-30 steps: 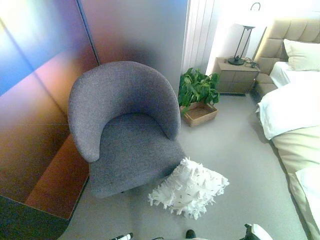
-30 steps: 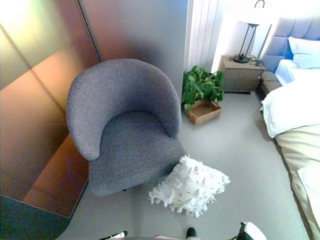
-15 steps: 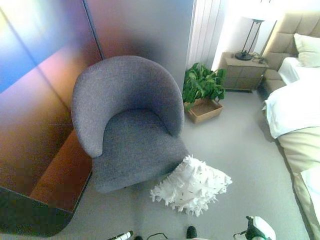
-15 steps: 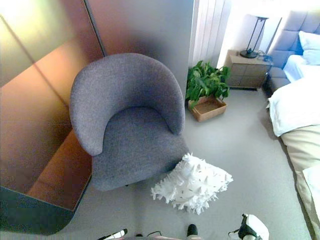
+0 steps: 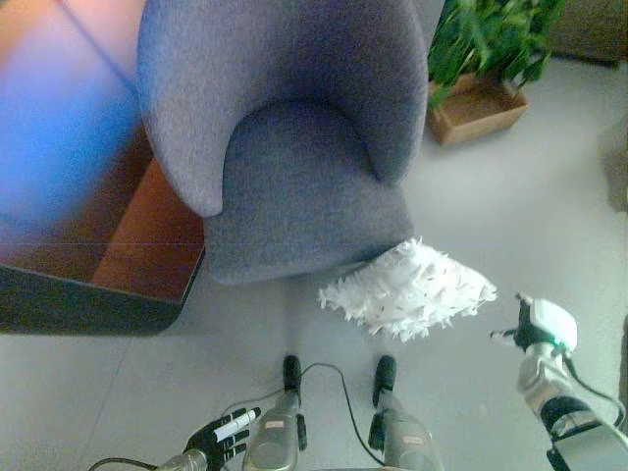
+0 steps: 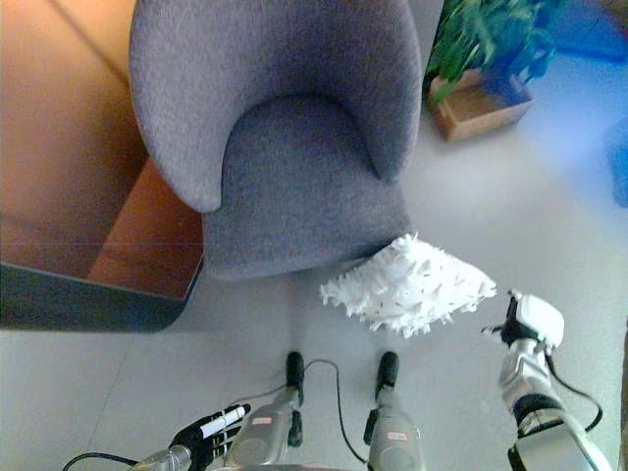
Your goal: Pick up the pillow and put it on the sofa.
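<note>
A white shaggy pillow (image 5: 409, 290) lies on the grey floor and leans against the front right corner of the grey round-backed armchair (image 5: 294, 186). The chair's seat (image 6: 294, 186) is bare. My left hand (image 5: 224, 439) hangs low at the bottom left, empty, fingers relaxed, well away from the pillow. My right hand (image 6: 522, 324) shows at the lower right, just right of the pillow's right tip and apart from it. Its fingers are mostly hidden.
A potted green plant in a brown basket (image 5: 481, 103) stands on the floor right of the chair. A dark wood panel wall and low ledge (image 5: 88, 245) run along the chair's left. Open floor (image 5: 549, 216) lies right of the pillow.
The camera has tilted down and come closer, so the whole picture shifted. Both hands now show at the bottom. The pillow and chair have not moved.
</note>
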